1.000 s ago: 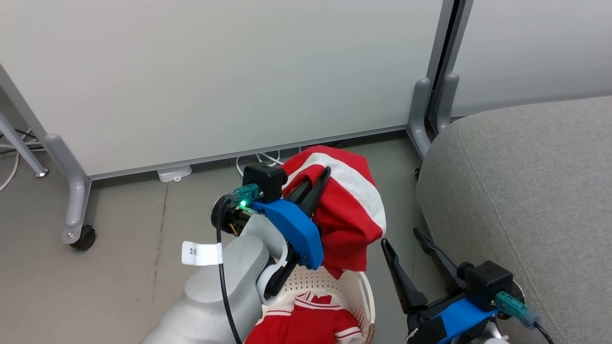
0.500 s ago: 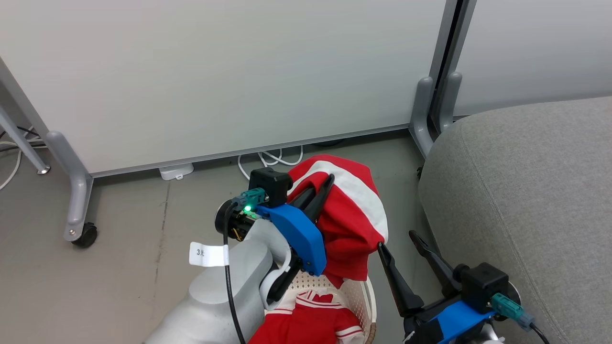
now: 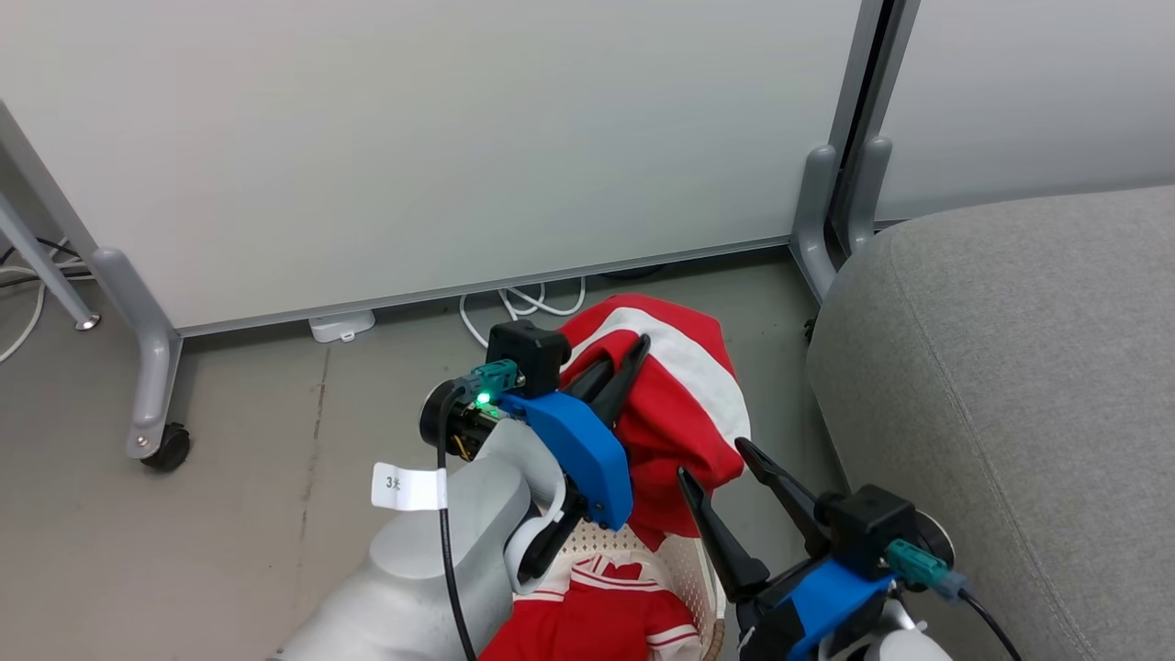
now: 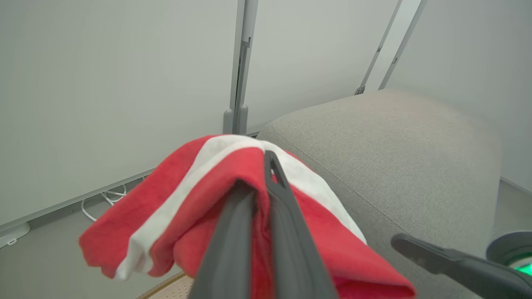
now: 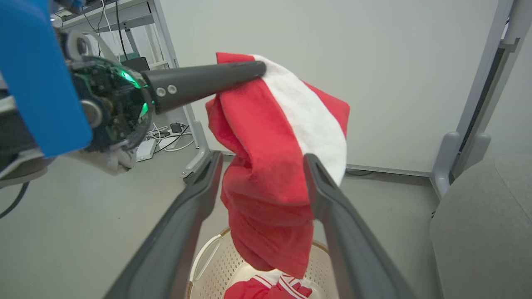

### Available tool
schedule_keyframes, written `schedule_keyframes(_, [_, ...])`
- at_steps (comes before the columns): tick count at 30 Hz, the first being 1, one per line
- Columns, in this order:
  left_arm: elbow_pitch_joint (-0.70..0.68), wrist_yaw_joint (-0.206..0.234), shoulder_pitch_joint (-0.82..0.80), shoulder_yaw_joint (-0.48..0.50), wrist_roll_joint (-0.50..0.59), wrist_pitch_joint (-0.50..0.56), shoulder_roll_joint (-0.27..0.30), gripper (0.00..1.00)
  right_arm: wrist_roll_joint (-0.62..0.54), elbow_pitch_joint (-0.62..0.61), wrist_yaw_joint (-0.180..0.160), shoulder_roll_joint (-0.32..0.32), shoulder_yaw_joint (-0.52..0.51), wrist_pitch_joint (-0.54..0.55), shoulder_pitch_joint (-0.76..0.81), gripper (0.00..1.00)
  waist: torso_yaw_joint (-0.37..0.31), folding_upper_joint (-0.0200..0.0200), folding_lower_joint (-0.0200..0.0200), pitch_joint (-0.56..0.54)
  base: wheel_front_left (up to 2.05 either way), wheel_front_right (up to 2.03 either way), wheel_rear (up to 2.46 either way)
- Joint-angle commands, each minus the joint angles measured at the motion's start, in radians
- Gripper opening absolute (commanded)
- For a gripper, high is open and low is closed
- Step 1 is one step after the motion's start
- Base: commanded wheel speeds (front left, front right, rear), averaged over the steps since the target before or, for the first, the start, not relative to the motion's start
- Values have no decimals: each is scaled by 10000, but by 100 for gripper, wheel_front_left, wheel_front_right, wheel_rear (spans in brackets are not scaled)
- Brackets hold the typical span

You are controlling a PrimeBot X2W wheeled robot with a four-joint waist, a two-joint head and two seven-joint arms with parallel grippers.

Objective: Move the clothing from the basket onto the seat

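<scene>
swinging in from the seat's side, the right gripper (image 3: 713,459) closed the gap over that last second. its two dark fingers, spread wide, had been standing by the near edge of the seat (image 3: 1010,367), and now they came up against the lower folds of the red garment (image 3: 679,404). in its own wrist view one finger stood on either side of the hanging cloth, though whether they touched it could not be told. the left gripper (image 3: 629,353) barely stirred: it stayed pressed together on the garment's top fold, right by the white stripe, holding it up above the basket (image 3: 702,560), with the lowest hem dangling just over the basket's inside. the head camera drifted a little as well, so the small slide of the wall panel was no move of the things. a second red garment (image 3: 597,615) lay in the basket, and nothing red was on the seat. it looked like the setup for a two-handed hold or a handover. the first piece was out but not delivered, and most of the job was left.
</scene>
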Motion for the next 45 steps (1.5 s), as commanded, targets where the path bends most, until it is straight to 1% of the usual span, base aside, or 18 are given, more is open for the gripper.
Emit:
schedule_keyframes(1, [-40,42,-166,-68,-54,-53,5,0,-85,135,1,-32,-18,75,-207,100,22,0,0,3,0,0,0])
schedule_keyframes(9, [-200,86,-236,-430,-333,-123,5,0,-490,1390,1,-30,-68,327,-1048,100,143,0,0,15,0,0,0])
schedule_keyframes(15, [-280,111,-291,-707,-505,-152,5,0,-364,2248,1,-30,14,176,-1648,100,229,0,0,-16,0,0,0])
schedule_keyframes(21, [-328,113,-294,-958,-680,-210,3,0,-34,3038,1,-29,375,12,-2150,100,279,0,0,-104,0,0,0])
schedule_keyframes(22, [-331,115,-304,-999,-705,-208,5,0,50,3145,1,-30,434,-26,-2213,96,283,0,0,-119,0,0,0])
schedule_keyframes(23, [-329,123,-316,-1038,-740,-216,5,0,137,3249,1,-30,482,-49,-2283,58,285,0,0,-133,0,0,0])
schedule_keyframes(24, [-326,131,-331,-1071,-761,-224,3,0,265,3350,1,-30,533,-89,-2332,34,287,0,0,-145,0,0,0])
schedule_keyframes(25, [-318,131,-340,-1094,-772,-239,5,0,344,3429,1,-31,590,-141,-2359,1,285,0,0,-156,0,0,0])
schedule_keyframes(30, [-258,143,-391,-1224,-863,-308,6,0,667,3769,1,-31,871,-321,-2488,0,250,0,0,-208,0,0,0])
schedule_keyframes(45, [-123,150,-556,-1474,-1024,-456,6,0,1094,4327,1,-31,1124,-625,-2756,0,161,0,0,-280,0,0,0])
